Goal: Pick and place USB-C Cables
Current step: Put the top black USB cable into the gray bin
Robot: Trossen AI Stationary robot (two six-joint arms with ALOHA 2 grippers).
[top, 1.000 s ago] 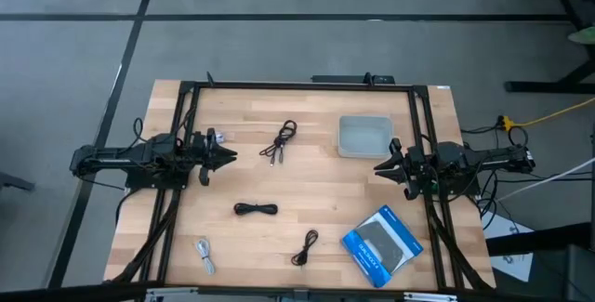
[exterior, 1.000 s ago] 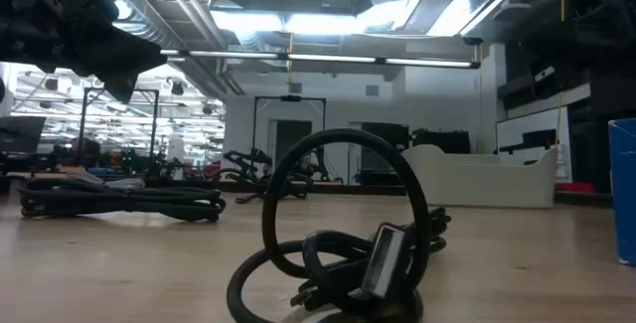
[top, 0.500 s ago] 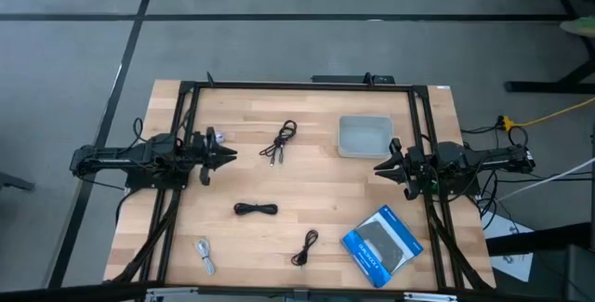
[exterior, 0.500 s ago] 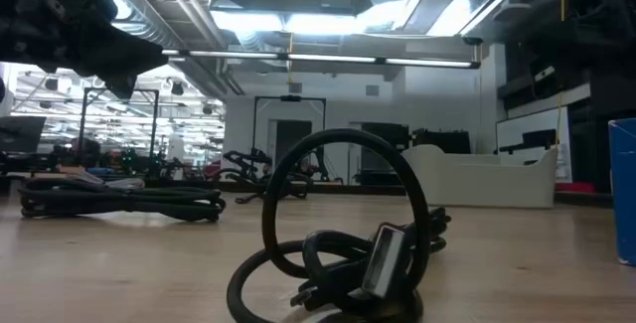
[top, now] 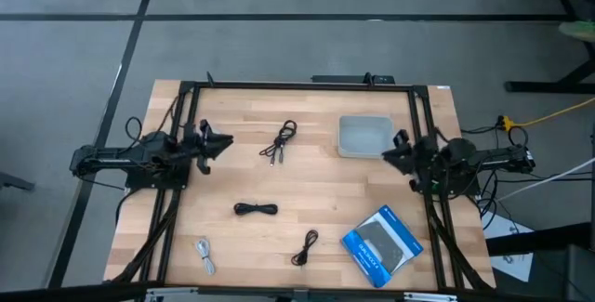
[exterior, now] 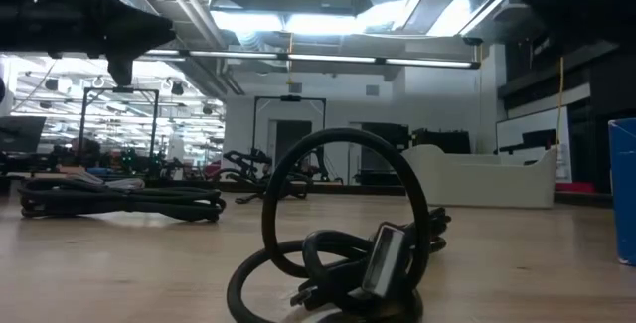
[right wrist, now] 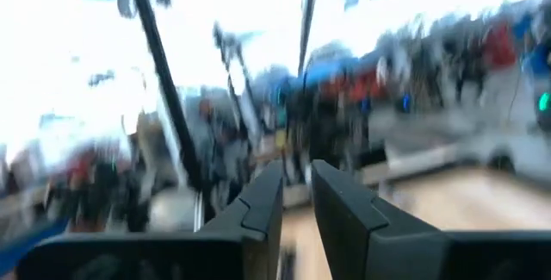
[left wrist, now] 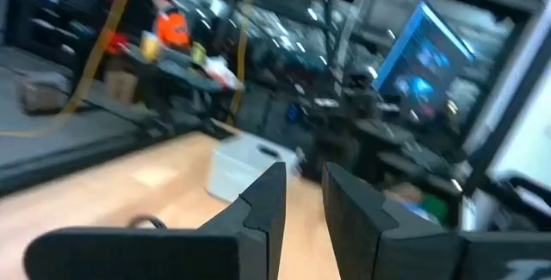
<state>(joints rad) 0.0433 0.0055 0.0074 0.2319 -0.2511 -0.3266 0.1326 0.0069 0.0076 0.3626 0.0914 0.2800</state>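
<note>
High view: tray (top: 364,136) without cables.

Thin black coiled cables: three (top: 279,141), (top: 256,209), (top: 305,247)
Whitish-grey coiled cable: one (top: 204,255), apparently
Translucent grey rectangular tray: one (top: 363,136)
Blue-and-black box: one (top: 382,241)
Dark robot arms: two

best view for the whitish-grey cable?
High view: the whitish-grey cable lies whole and unobstructed near the table's front-left corner. The low view shows only black cables, and neither wrist view shows it.
</note>
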